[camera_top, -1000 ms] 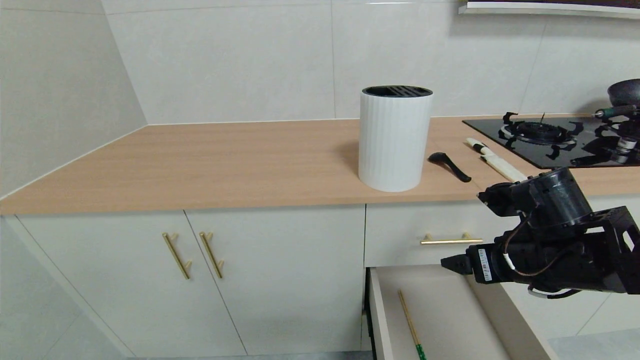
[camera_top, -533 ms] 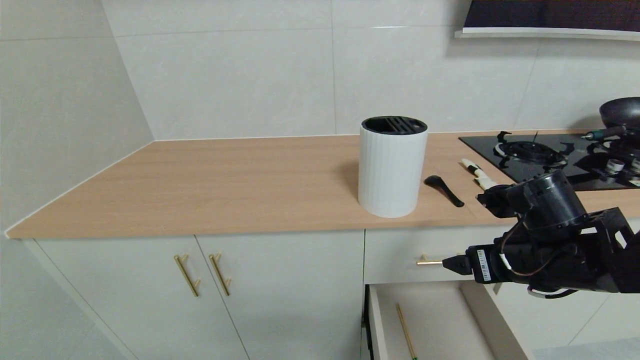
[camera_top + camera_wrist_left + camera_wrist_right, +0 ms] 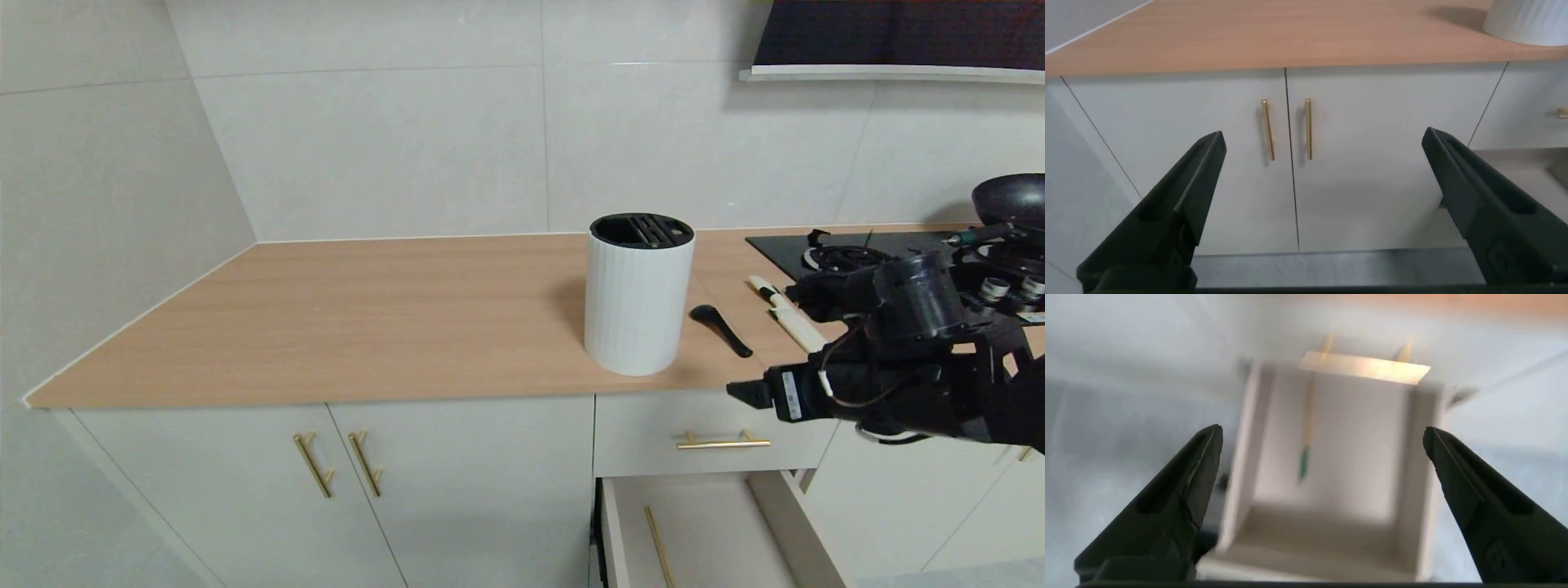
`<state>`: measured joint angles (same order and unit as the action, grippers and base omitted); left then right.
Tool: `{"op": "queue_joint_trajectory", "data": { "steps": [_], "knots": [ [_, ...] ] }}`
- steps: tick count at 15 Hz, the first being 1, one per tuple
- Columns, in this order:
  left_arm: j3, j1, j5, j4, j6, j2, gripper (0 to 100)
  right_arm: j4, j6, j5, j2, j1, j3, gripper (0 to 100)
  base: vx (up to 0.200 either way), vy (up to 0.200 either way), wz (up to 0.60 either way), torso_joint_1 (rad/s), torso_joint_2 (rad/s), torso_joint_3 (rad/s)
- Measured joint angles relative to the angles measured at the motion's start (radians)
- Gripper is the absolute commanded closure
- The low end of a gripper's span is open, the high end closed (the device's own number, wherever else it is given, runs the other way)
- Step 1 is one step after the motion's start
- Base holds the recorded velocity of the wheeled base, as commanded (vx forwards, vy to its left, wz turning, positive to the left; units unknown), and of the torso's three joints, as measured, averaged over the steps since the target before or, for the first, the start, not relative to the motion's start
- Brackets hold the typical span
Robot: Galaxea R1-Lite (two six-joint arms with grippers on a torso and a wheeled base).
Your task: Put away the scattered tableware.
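Note:
A black spoon [image 3: 720, 327] and a white-handled knife [image 3: 788, 314] lie on the wooden counter [image 3: 367, 318], to the right of a white ribbed holder [image 3: 638, 302] with a black slotted top. Below the counter a drawer [image 3: 611, 531] stands pulled out, with a chopstick [image 3: 657, 547] lying in it. My right gripper [image 3: 739, 394] hangs in front of the counter edge, above the drawer, open and holding nothing. From its wrist I see the drawer [image 3: 1372, 465] and the green-tipped chopstick [image 3: 1306, 429] beneath the right gripper [image 3: 1323, 439]. My left gripper [image 3: 1323, 140] is open, facing the cabinet doors [image 3: 1290, 163].
A gas hob [image 3: 841, 257] with a black pan [image 3: 1008, 200] is at the counter's right end. The closed drawer [image 3: 722, 443] above the open one has a gold handle. Two cabinet doors with gold handles [image 3: 339, 465] are on the left. The holder [image 3: 1531, 20] stands at the counter's edge.
The head camera has tilted or risen, so the whole picture has slid down. My right gripper has moved a little, and in the picture it has shifted from below the gold drawer handle to the level of the counter edge.

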<state>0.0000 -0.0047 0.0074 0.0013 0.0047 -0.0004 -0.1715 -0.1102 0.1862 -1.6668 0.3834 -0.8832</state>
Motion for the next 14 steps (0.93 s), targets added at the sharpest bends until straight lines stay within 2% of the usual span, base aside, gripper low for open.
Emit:
{"op": "queue_joint_trajectory", "data": {
  "steps": [2,4,5,8,12,14],
  "knots": [
    [0.0,0.0,0.0,0.0,0.0,0.0,0,-0.109,0.095,-0.087,-0.05,-0.094,-0.057,0,0.0,0.0,0.0,0.0,0.0,0.0],
    [0.0,0.0,0.0,0.0,0.001,0.0,0,-0.121,0.151,-0.196,-0.124,-0.162,-0.142,0,0.0,0.0,0.0,0.0,0.0,0.0],
    [0.0,0.0,0.0,0.0,0.0,0.0,0,-0.122,0.168,-0.215,-0.163,-0.181,-0.181,0,0.0,0.0,0.0,0.0,0.0,0.0],
    [0.0,0.0,0.0,0.0,0.0,0.0,0,-0.132,0.185,-0.235,-0.293,-0.203,-0.286,0,0.0,0.0,0.0,0.0,0.0,0.0],
    [0.0,0.0,0.0,0.0,0.0,0.0,0,-0.251,0.188,-0.252,-0.425,-0.206,-0.322,0,0.0,0.0,0.0,0.0,0.0,0.0],
    [0.0,0.0,0.0,0.0,0.0,0.0,0,-0.264,0.187,-0.255,-0.465,-0.207,-0.329,0,0.0,0.0,0.0,0.0,0.0,0.0]
  ]
}}
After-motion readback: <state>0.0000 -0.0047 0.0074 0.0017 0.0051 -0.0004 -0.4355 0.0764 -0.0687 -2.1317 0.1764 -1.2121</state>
